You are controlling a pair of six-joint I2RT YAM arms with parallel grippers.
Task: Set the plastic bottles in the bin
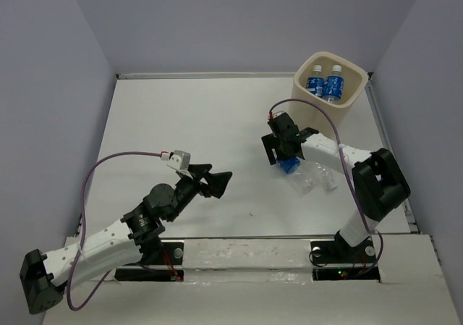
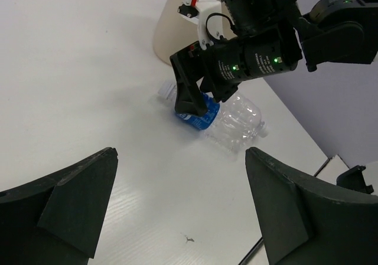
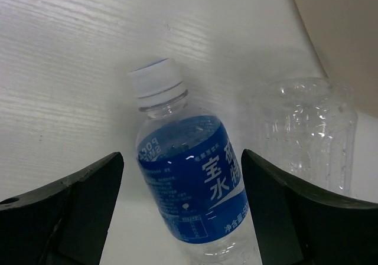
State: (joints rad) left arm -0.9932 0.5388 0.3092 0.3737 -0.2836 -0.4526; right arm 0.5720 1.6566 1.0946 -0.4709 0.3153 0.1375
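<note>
White desk (image 1: 181,122), shut in by pale grey walls. At the far right corner, the cream bin (image 1: 318,112), with two blue-labelled water bottles standing inside it: the left bottle in the bin (image 1: 315,82) and the right bottle in the bin (image 1: 333,84), touching or nearly so, white caps up.

Short of the bin, on the near side, a labelled bottle (image 1: 289,166) lying flat on the desk, its white cap pointing away from the right wrist camera. Just beside it lies a clear crinkled bottle (image 1: 309,182) (no label to be made out).

Right hand (image 1: 284,157) lowered over the labelled bottle, released and spread wide, one finger (image 3: 71,212) on each side of the blue wrap. Grips nothing: bare desk shows between that finger and the bottle, while the other side is too close to judge contact.

Left hand (image 1: 217,182) likewise released, fingers wide apart, hovering over bare desk near the middle. Points toward the right arm, well apart from every bottle.
</note>
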